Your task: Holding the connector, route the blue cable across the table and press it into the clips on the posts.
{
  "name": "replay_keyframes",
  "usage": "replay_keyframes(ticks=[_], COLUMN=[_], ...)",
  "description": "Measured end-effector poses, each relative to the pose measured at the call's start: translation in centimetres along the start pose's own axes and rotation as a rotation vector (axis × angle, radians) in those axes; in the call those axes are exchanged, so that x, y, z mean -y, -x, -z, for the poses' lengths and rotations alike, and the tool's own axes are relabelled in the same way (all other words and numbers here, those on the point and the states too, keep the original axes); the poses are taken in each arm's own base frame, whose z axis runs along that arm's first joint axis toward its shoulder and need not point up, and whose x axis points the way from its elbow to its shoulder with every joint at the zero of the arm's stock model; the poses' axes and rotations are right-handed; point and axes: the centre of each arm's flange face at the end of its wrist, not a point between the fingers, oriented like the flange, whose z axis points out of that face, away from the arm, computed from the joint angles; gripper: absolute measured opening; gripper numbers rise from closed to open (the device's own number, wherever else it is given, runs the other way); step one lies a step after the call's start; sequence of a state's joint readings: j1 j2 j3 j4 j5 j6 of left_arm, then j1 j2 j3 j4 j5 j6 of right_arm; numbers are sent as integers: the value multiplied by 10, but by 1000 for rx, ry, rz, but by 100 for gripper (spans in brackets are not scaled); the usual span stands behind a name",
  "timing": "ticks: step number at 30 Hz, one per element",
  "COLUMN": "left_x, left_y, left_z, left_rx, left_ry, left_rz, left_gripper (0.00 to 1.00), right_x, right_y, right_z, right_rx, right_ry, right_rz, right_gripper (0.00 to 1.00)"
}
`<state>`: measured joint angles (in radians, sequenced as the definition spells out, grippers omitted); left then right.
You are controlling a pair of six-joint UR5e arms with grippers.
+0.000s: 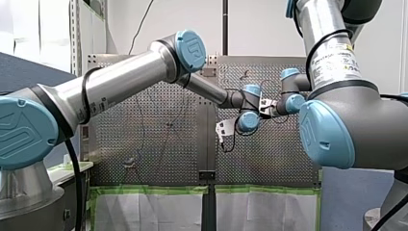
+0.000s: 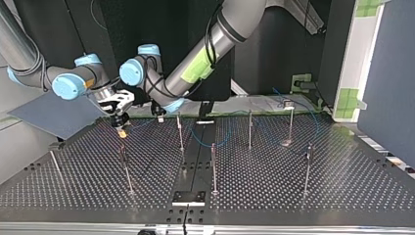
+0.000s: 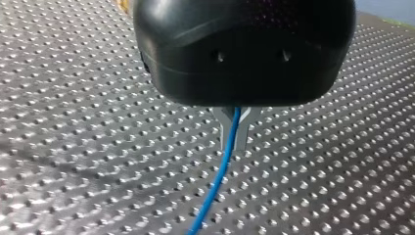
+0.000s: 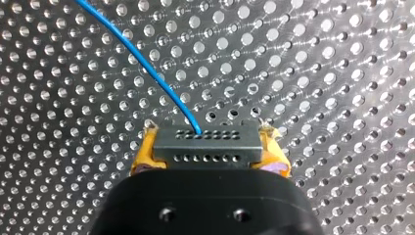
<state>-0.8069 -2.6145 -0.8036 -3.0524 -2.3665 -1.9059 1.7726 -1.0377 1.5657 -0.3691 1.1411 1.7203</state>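
Note:
In the right wrist view my right gripper [image 4: 209,152] has its yellow pads [image 4: 147,152] shut on a dark grey connector [image 4: 205,142]. The blue cable [image 4: 147,68] leaves the connector's top and runs away over the perforated table. The left wrist view shows my left gripper [image 3: 234,139] low over the table, its metal fingers shut on the blue cable [image 3: 215,186], which trails off below them. In the top view my right gripper [image 2: 120,126] and my left gripper [image 2: 158,111] hang close together at the far left of the table.
Several thin metal posts stand on the table, among them a post [image 2: 180,132] just beside my left gripper, a middle post [image 2: 213,169] and one [image 2: 290,122] at the far right. Slack blue cable [image 2: 208,139] loops between them. A grey panel [image 2: 54,115] lies beyond the table's left edge.

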Motion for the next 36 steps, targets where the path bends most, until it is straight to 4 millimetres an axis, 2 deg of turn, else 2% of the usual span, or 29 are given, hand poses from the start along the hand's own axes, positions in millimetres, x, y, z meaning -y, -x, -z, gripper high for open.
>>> replay_keyframes(ticks=[6,10,16,23,36], left_x=[4,2,-1,6,24], left_y=[31,50,76,117,152], left_z=[12,17,25,34,56], left_rx=[20,30,39,72,96], left_ry=[28,56,85,58,-15], left_rz=[49,68,80,90,102], left_gripper=[0,0,0,0,0], right_x=[5,7,14,22,46], right_y=[-5,-15,-42,-77,-150], right_z=[2,6,16,31,60], right_rx=[0,-8,-27,-62,-125], right_ry=[-5,-6,-6,-7,-17], right_rz=[-1,0,-22,-52,-36], right_gripper=[0,0,0,0,0])
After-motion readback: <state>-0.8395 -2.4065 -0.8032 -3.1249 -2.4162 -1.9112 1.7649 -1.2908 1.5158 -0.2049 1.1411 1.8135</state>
